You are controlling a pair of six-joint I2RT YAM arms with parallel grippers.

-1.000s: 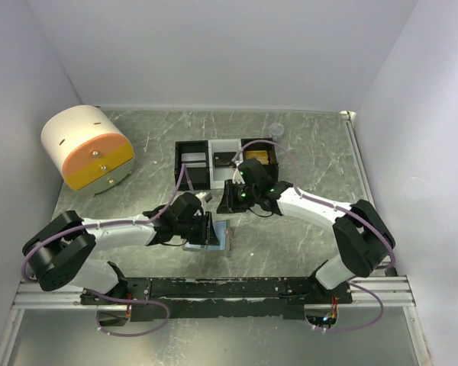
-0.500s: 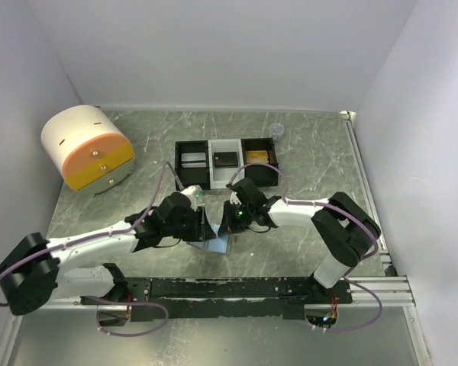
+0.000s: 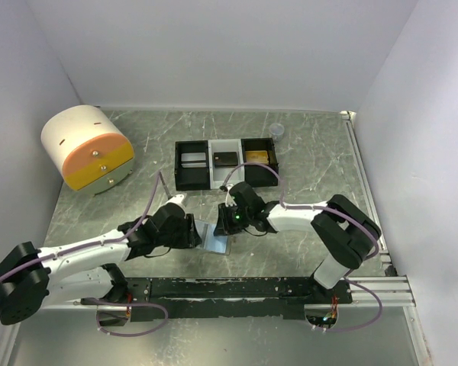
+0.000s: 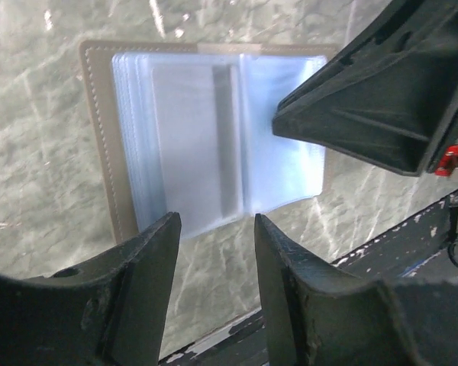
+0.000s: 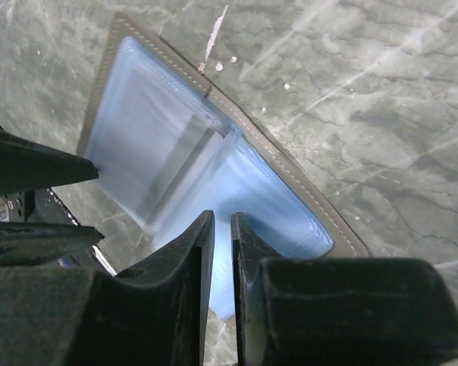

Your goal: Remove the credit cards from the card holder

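Between the two grippers, toward the front of the table (image 3: 305, 145), the card holder (image 3: 216, 241) is laid open and flat, its pale blue clear sleeves turned upward. The left gripper (image 4: 216, 223) is held just beside one edge of the holder, its jaws apart with nothing between them. The right gripper (image 5: 222, 223) is placed over the blue lining with its jaws drawn almost together; whether a sleeve is pinched cannot be told. The three-compartment tray (image 3: 177, 174) is seen farther back, apart from the holder.

Overhead, wrists close (sharing card holder (image 4: 198, 137))
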